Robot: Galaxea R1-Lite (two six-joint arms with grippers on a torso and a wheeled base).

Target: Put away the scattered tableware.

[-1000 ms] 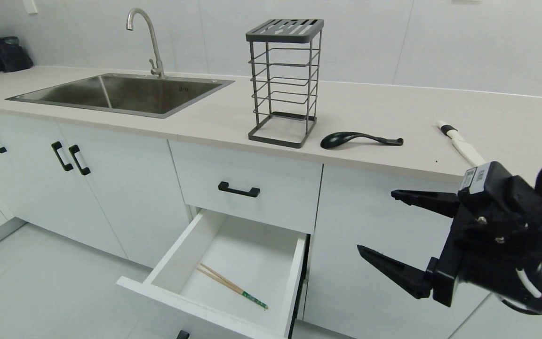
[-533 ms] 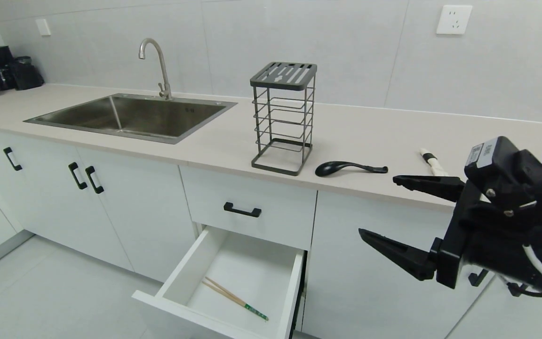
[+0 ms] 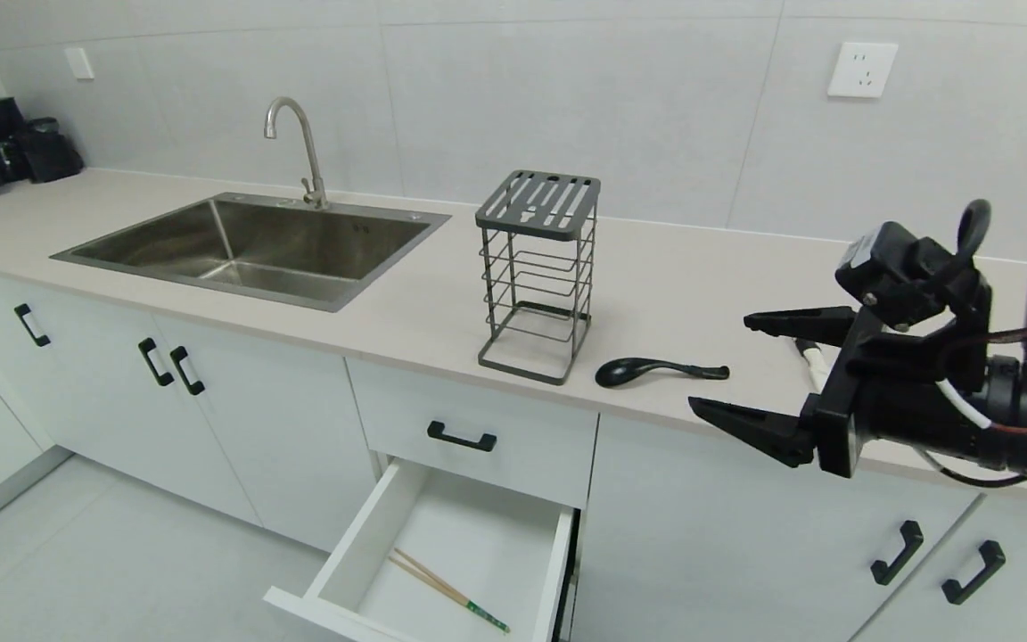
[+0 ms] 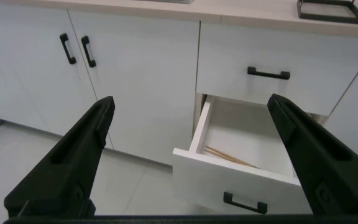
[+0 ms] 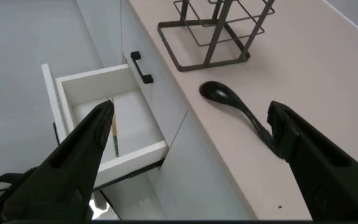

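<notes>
Right gripper [image 3: 718,362]: jaws wide apart, nothing between them. We see it in front of the counter [image 3: 442,312] edge, to the right of the rack [image 3: 538,276] and at about the height of its base. In its own wrist view the gripper [image 5: 190,106] fingers frame the counter edge and the cabinet fronts below.

Left gripper [image 4: 190,99]: jaws also wide apart, empty. It sits lower than the rack [image 4: 325,9] and faces the cabinet fronts.

Spoon [image 3: 656,368]: black, lying flat on the counter just right of the rack base, apart from it, bowl end toward the rack and handle pointing away. From the right wrist we see the spoon [image 5: 238,109] close to the counter's front edge, beside the rack [image 5: 213,37].

White utensil [image 3: 812,364]: on the counter farther right of the rack than the spoon, partly hidden behind the right gripper; we cannot tell what kind.

Drawer [image 3: 558,571]: pulled open below the rack, under a shut drawer. The chopsticks [image 3: 447,590] lie on its floor as a pair.

Same drawer [image 4: 197,134] and chopsticks [image 4: 232,159] from the left wrist; drawer [image 5: 86,78] and chopsticks [image 5: 114,134] from the right.

Sink [image 3: 255,241]: set in the counter left of the rack.
</notes>
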